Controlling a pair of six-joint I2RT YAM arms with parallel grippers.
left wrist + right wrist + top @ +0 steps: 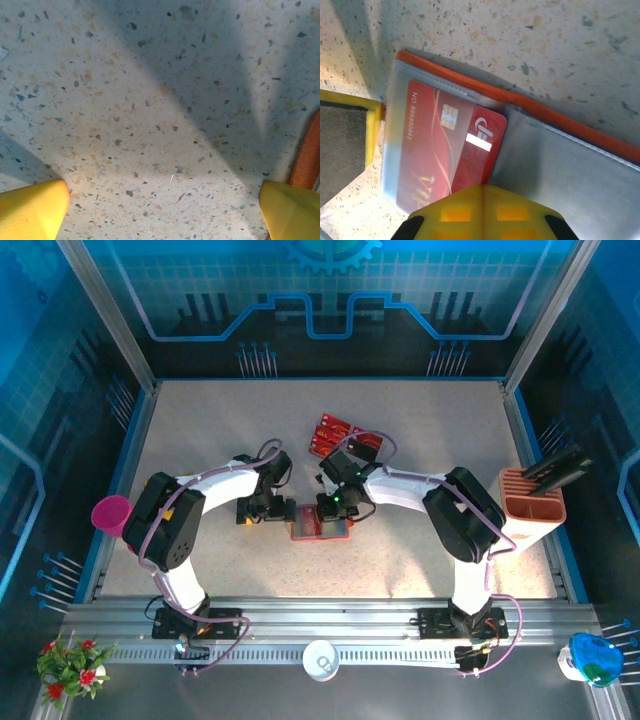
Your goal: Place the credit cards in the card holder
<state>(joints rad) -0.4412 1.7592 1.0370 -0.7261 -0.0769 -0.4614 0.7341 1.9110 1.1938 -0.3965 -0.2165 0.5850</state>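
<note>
1. Card [445, 150]: red, lying flat and part-way into the clear pocket [400, 100] of the holder [530, 102]. Its chip end is under the film; the logo end is bare, right at the tips of the right gripper [481, 210].
2. Right gripper: fingers shut together, nothing between them, tips over the card's exposed edge. Looks like a push, not a grasp.
3. Risk: the card sits slightly skewed to the pocket. A corner could catch on the film, so the card bows or the tips ride over it.
4. Risk: the holder lies loose on the table and could slide under the push. Left gripper [160, 200]: jaws wide, holding nothing, one finger [372, 130] just beside the holder's far edge [307, 155]. It only backstops the holder there.
5. Holder contents: this one card. The grey pocket beside the right gripper looks flat; I cannot tell if it is filled.
6. Spare cards [335, 433]: red, loose on the table just beyond the right gripper.
7. Stand [530, 510]: well off to the right gripper's right, with a dark flat item poking out that I cannot identify.
</note>
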